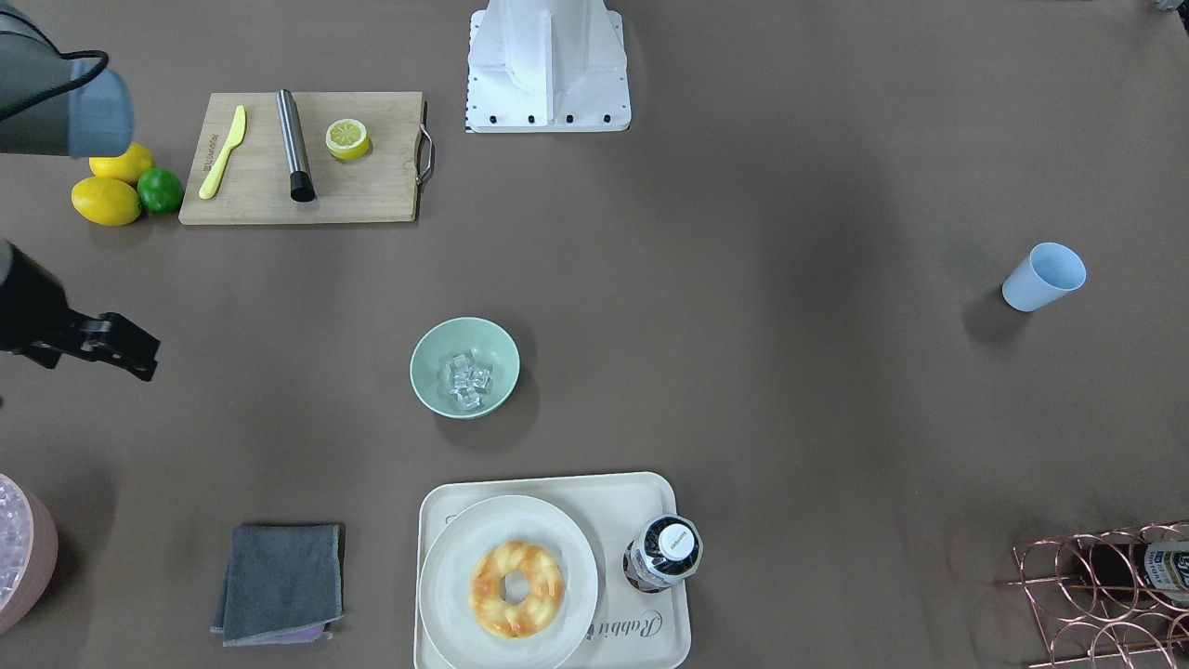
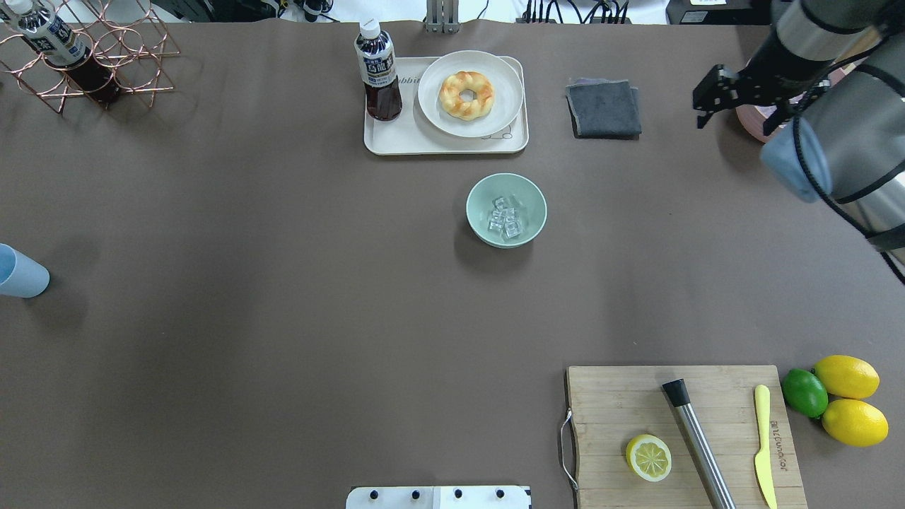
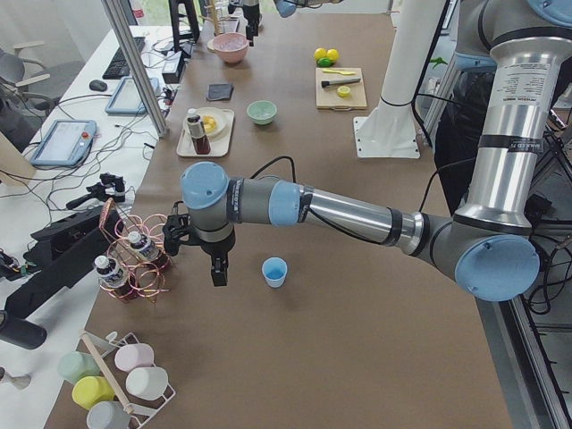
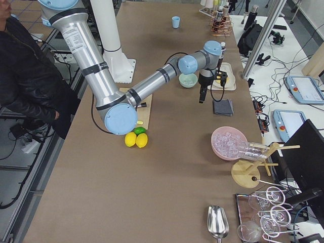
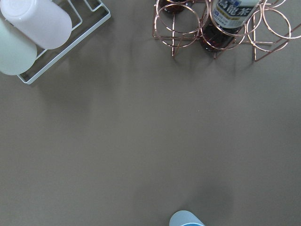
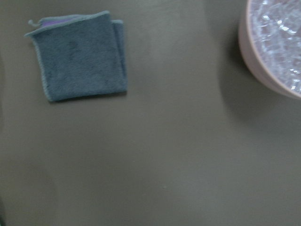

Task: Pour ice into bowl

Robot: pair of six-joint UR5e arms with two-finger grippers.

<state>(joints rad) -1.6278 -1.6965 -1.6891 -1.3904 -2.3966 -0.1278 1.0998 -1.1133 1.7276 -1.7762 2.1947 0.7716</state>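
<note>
The ice (image 1: 467, 379) was seen as a small heap of clear cubes inside the mint-green bowl (image 1: 425, 351). The bowl was set upright at the centre of the front-facing frame, just above the cream tray (image 1: 641, 497) and well apart from the light blue cup (image 1: 1042, 277) at the right edge.

The right gripper (image 1: 139, 355) was held above the table at the left edge of that frame, between the cutting board (image 1: 372, 190) at upper left and the pink bowl (image 1: 45, 548) at lower left. No object was made out in it, and its jaws were fully open.

The left gripper (image 3: 220, 273) was shown only in the left side view, left of centre, between the copper rack (image 3: 147, 259) and the blue cup. It was fully open.
</note>
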